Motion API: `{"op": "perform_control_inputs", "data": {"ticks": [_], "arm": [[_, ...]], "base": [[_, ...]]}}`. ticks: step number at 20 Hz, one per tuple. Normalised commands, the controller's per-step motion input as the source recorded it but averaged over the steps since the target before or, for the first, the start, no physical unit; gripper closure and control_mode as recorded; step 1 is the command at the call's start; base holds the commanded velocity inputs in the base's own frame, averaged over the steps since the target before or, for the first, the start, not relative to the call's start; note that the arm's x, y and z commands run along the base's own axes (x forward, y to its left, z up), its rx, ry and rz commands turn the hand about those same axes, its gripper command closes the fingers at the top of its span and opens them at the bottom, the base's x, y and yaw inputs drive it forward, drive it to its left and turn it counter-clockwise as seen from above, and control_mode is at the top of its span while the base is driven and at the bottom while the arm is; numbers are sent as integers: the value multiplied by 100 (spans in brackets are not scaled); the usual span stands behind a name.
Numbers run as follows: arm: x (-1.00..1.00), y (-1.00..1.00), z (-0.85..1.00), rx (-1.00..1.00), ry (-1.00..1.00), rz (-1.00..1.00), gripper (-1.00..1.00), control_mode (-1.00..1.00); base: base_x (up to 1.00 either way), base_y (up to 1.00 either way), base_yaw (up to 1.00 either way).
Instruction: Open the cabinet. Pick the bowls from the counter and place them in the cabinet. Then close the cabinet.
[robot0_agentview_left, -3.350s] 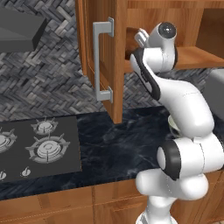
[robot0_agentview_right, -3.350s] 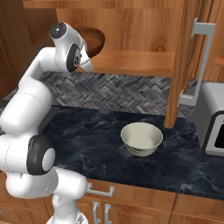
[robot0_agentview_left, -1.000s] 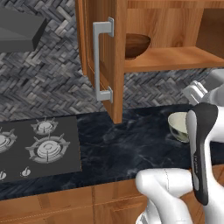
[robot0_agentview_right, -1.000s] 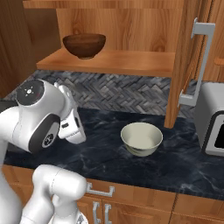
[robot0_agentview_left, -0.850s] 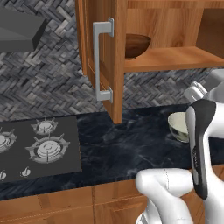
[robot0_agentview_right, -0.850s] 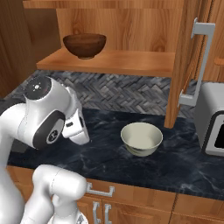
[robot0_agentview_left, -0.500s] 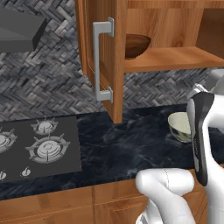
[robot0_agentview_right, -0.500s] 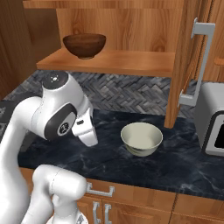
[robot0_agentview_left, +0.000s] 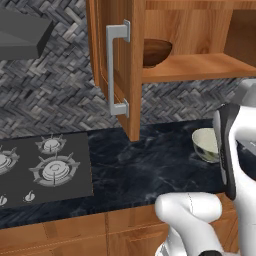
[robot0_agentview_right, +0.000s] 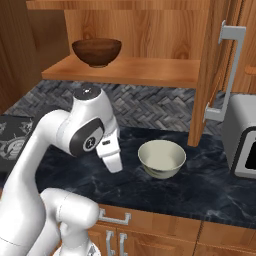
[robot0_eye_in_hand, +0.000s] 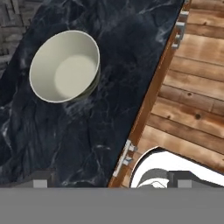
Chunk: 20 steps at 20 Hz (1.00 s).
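Your tool (robot0_agentview_right: 114, 162) hangs over the black marble tabletop (robot0_agentview_right: 210, 185), jaws spread wide with nothing between them, just beside the cream bowl (robot0_agentview_right: 161, 158). That bowl sits upright on the tabletop, apart from the tool. In the hand view it (robot0_eye_in_hand: 64, 65) lies off to the upper left, so the tool is not yet centred on it. The wooden bowl (robot0_agentview_right: 96, 52) already rests on the shelf of the cabinet (robot0_agentview_right: 150, 70), whose doors stand open.

Watch the approach: if you descend from here without lining up, one finger may land on the rim and tip or skid the bowl across the smooth marble. A pinch on a thin, curved ceramic wall could also slip during the lift. On the way up, mind the open right door (robot0_agentview_right: 212, 75) and the shelf's front edge. Clipping either could knock the bowl loose.
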Motion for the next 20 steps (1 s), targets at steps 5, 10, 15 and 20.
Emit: {"op": "perform_control_inputs", "data": {"ticks": [5, 10, 15, 20], "arm": [[42, -23, -33, 0, 11, -4, -100, -100], [43, -22, -42, 0, 7, -6, -100, -100], [36, -27, -51, 0, 2, -5, -100, -100], [37, -36, -49, 0, 0, -4, -100, -100]], "base": [[0, 0, 0], [0, 0, 0], [0, 0, 0], [0, 0, 0]]}}
